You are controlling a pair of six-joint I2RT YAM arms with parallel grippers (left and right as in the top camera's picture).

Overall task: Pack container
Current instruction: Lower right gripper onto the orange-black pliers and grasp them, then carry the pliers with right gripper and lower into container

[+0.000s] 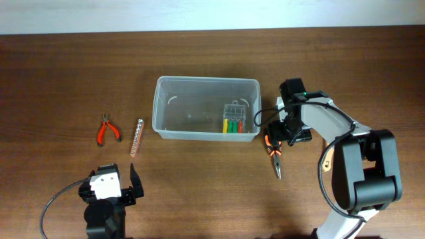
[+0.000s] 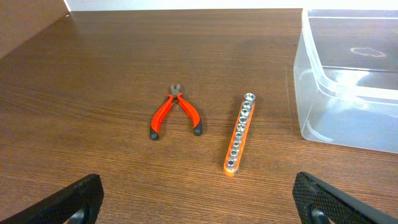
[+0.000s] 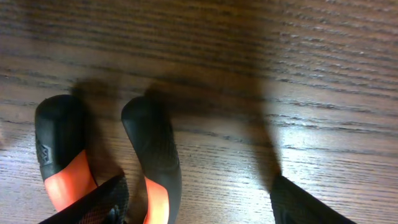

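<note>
- Dark wood-grain table (image 1: 66, 66), pale wall (image 1: 199, 13) beyond far edge
- Container (image 1: 206, 80) mid-table toward far edge, long axis along it, mouth up
- Left gripper (image 2: 196, 196) spread wide, empty
- Right gripper (image 3: 202, 199) parted at pliers (image 3: 152, 155) handles

Container (image 2: 348, 118) partly beyond the left wrist view's right edge

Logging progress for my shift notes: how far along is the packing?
Done: the bit case lies inside the container. In hand: the right end effector is open over the handles of the long-nose pliers. Remaining: those pliers, the orange cutters and the socket rail, all outside it.
</note>
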